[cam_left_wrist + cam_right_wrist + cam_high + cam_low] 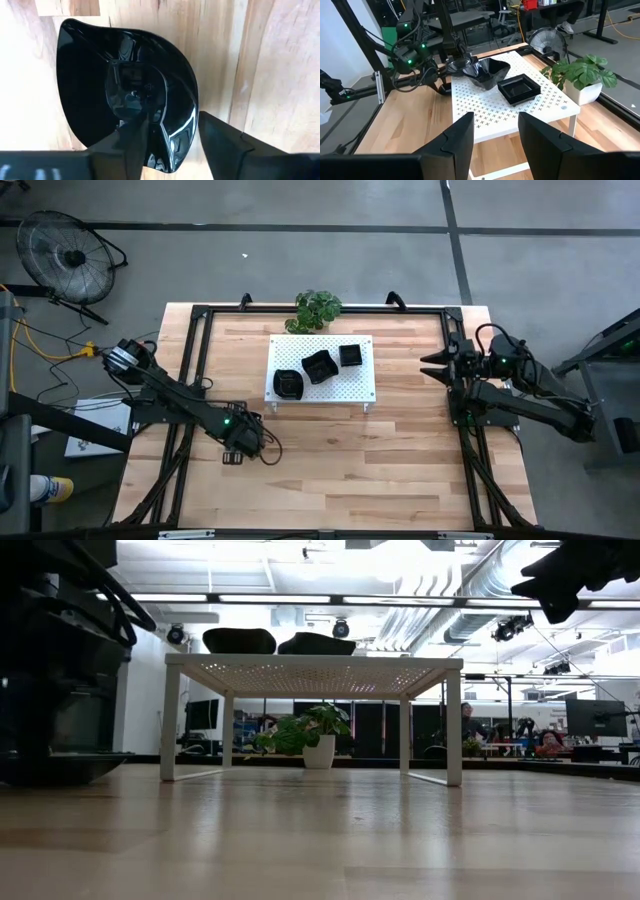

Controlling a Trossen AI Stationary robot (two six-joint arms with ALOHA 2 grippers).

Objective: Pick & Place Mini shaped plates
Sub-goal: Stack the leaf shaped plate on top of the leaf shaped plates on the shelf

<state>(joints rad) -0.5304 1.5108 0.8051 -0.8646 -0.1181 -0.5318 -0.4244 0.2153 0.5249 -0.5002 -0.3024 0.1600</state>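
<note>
Item: wavy black plate (125, 95) on desk (350, 470), well short of the white board (355, 385). Your left gripper (172, 145) straddles its rim, part-closed, for lifting. Right gripper (495, 135): parted, empty.

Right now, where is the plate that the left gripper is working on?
In the high view it lies under the left gripper on the bare table, left of centre, nearer than the white perforated board. The left wrist view shows the wavy-edged plate between its fingers.

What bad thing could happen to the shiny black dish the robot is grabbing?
The left gripper has its fingers around only the rim of a glossy black plate on the table, so it might slip out when lifted. The white board already carries three plates, so a crowded landing could knock one.
</note>
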